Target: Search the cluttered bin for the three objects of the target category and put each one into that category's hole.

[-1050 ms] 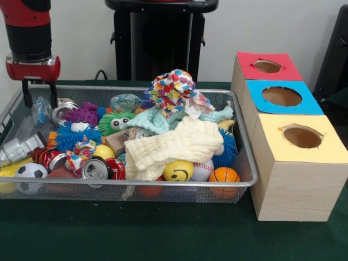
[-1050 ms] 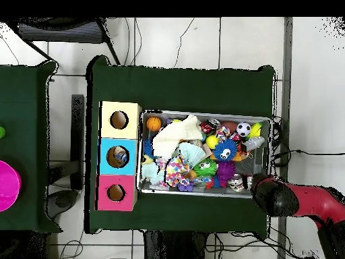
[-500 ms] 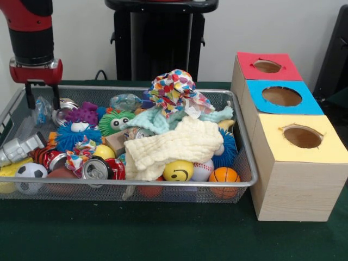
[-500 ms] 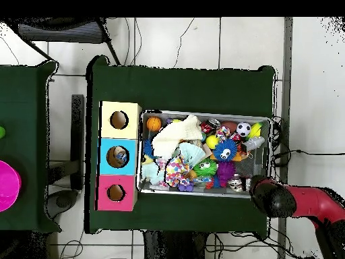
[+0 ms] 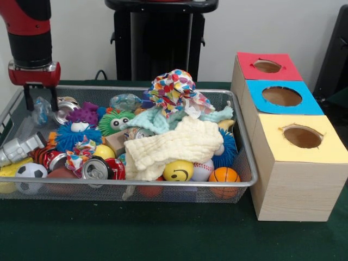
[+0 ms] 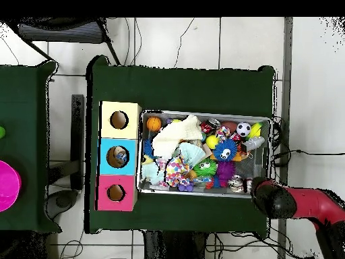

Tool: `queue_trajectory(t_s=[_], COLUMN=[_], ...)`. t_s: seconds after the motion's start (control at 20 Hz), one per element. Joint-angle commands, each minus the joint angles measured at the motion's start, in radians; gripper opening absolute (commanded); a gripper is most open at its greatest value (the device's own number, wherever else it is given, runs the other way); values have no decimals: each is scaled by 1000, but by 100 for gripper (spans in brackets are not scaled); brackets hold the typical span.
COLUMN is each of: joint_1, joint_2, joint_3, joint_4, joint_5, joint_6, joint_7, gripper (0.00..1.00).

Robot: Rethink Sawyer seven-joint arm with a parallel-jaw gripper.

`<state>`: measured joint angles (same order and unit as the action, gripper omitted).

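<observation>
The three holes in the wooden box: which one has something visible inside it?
The blue hole, the middle one. The overhead view shows an object in it; the yellow hole and red hole look empty.

The wire mesh bin sits on the tabletop at left and centre of the front view, packed full. A cream cloth lies draped across its middle, with a polka-dot cloth bunched above it and a pale teal cloth between them. Along the lower edge lie a yellow smiley ball, a baseball, a basketball and, at lower left, a soccer ball. Crushed cans lie at lower left, and blue, green and purple fuzzy toys sit left of centre. To the right, just beside the bin, stands a wooden box with a red hole, blue hole and yellow hole.
</observation>
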<state>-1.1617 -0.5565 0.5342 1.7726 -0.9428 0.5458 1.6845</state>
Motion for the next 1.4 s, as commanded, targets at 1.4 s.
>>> queue_trajectory(t_s=[1.4], joint_1=[24], joint_2=[141], joint_3=[-81], joint_4=[-42], joint_5=[-192], joint_6=[52], joint_7=[-219], gripper=[100])
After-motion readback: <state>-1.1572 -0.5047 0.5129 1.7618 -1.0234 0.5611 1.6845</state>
